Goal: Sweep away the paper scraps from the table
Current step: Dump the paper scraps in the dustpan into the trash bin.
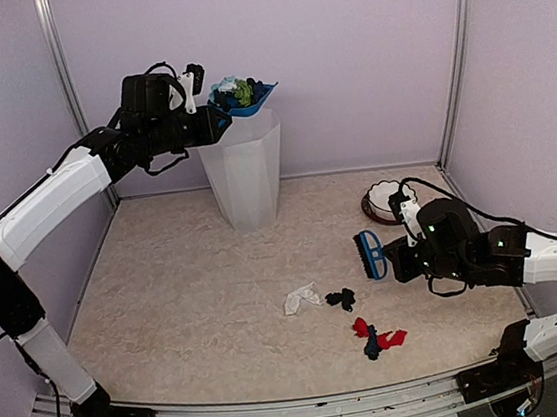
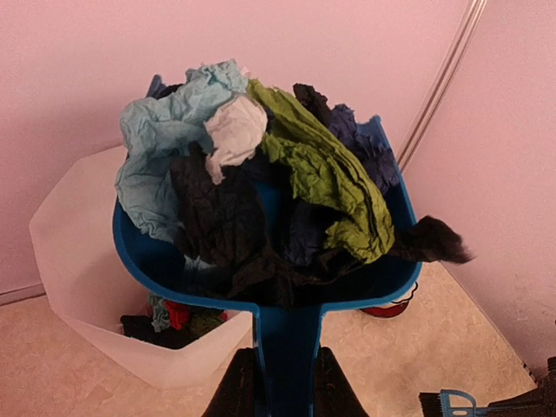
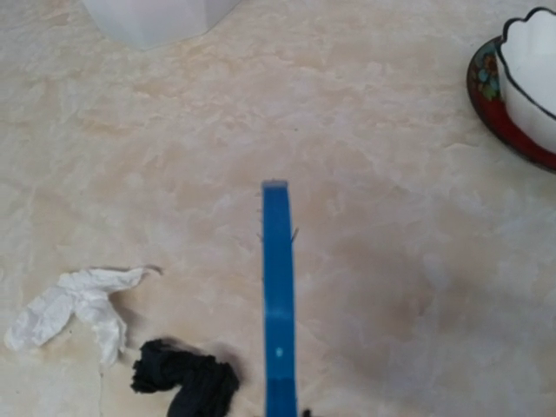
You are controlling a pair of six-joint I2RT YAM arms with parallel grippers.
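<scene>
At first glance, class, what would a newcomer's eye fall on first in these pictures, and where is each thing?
A blue dustpan heaped with crumpled scraps stands out, held by the left claw over the white bin at the back. The right claw holds a blue brush at the right of the table, where a few white, black and red bits lie near the front.

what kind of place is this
Probably a robot lab test cell, not a home: bare lilac walls with metal posts, a marble-pattern table, scattered paper scraps and a bin.
</scene>
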